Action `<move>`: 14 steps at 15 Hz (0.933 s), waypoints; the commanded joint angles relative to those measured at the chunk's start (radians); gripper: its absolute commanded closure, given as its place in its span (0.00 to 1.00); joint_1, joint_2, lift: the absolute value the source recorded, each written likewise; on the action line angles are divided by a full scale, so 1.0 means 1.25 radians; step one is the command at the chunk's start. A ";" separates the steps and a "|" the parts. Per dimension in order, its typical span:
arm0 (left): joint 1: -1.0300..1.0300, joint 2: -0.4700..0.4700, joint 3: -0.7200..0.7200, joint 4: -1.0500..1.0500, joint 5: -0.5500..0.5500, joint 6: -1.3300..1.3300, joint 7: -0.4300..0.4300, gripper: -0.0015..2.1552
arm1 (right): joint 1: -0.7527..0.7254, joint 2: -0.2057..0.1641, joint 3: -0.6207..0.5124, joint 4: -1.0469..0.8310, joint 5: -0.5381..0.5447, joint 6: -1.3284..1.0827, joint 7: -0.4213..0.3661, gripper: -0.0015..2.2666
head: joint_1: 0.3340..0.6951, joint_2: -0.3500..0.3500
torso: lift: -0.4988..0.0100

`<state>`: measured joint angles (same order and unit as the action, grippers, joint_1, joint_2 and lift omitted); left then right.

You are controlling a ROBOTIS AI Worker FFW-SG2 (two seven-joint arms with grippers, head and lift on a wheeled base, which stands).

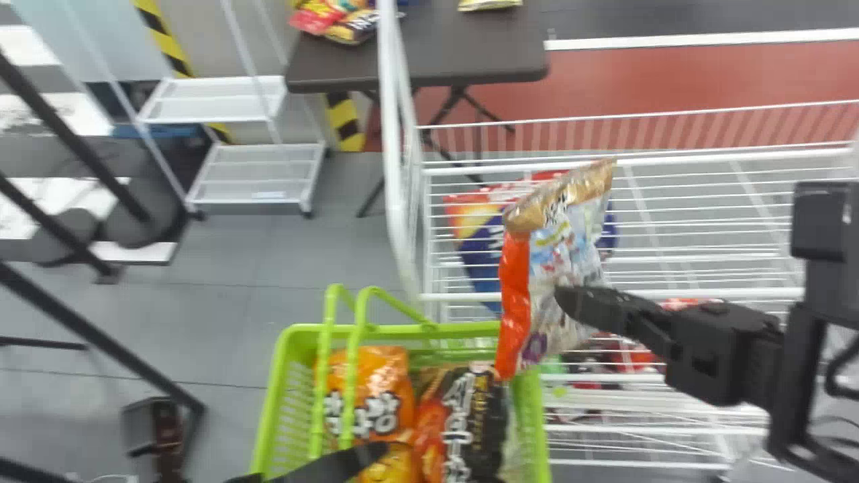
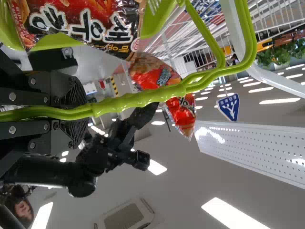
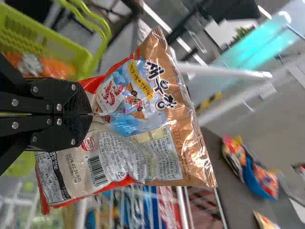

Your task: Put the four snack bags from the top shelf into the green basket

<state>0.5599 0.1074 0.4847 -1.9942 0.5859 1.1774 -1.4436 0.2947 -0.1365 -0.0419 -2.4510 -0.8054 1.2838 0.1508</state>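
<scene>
Snack bag [image 1: 513, 288] is pinched at one side by the right gripper [image 3: 90, 113] and held near the far right corner of the green basket [image 1: 535, 416]; the edge grip presumably leaves its bulk free to drop. Left gripper [image 2: 78, 111] is clamped on the raised handles [image 2: 138, 99], likely to steady the basket. Orange bag [image 1: 379, 382] sits inside, left of the dark-fronted bag [image 1: 480, 416]; careful placement seems warranted.

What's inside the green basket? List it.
An orange bag and a black-and-red bag show inside the basket. They cover much of its bottom, so anything beneath them cannot be seen.
</scene>
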 commanded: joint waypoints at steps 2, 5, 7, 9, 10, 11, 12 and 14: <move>0.000 -0.001 0.000 0.001 0.000 0.000 -0.002 1.00 | 0.002 0.000 0.048 0.001 -0.072 0.040 -0.013 0.99 | 1.00 0.92 | 0.98; -0.001 -0.001 -0.005 0.001 0.000 0.000 -0.002 1.00 | -0.003 0.000 0.080 0.061 -0.115 0.055 -0.015 0.99 | 1.00 1.00 | 0.98; -0.002 -0.001 -0.006 0.000 0.000 0.000 -0.001 1.00 | -0.009 0.000 0.106 0.120 -0.126 0.055 -0.014 0.99 | 1.00 1.00 | 0.98; -0.004 0.000 -0.006 0.000 -0.001 0.000 -0.001 1.00 | -0.030 0.000 0.127 0.194 -0.140 0.052 -0.011 0.99 | 1.00 1.00 | 0.98; -0.005 0.000 -0.006 0.000 -0.001 0.000 -0.001 1.00 | -0.044 0.000 0.144 0.239 -0.141 0.047 0.001 0.99 | 1.00 1.00 | 0.98; -0.006 0.000 -0.007 -0.001 -0.001 0.000 -0.001 1.00 | -0.060 0.000 0.159 0.277 -0.144 0.047 0.007 0.99 | 1.00 1.00 | 0.98; -0.007 0.000 -0.011 -0.001 -0.001 0.000 -0.001 1.00 | -0.079 0.000 0.177 0.316 -0.148 0.033 0.014 0.99 | 1.00 1.00 | 0.98; -0.007 0.000 -0.016 -0.004 -0.002 0.002 -0.004 1.00 | -0.114 0.001 0.211 0.383 -0.150 0.011 0.014 0.99 | 1.00 1.00 | 0.98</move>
<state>0.5509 0.1074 0.4675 -1.9968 0.5842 1.1775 -1.4463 0.1823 -0.1365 0.1927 -2.0301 -0.9902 1.3145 0.1688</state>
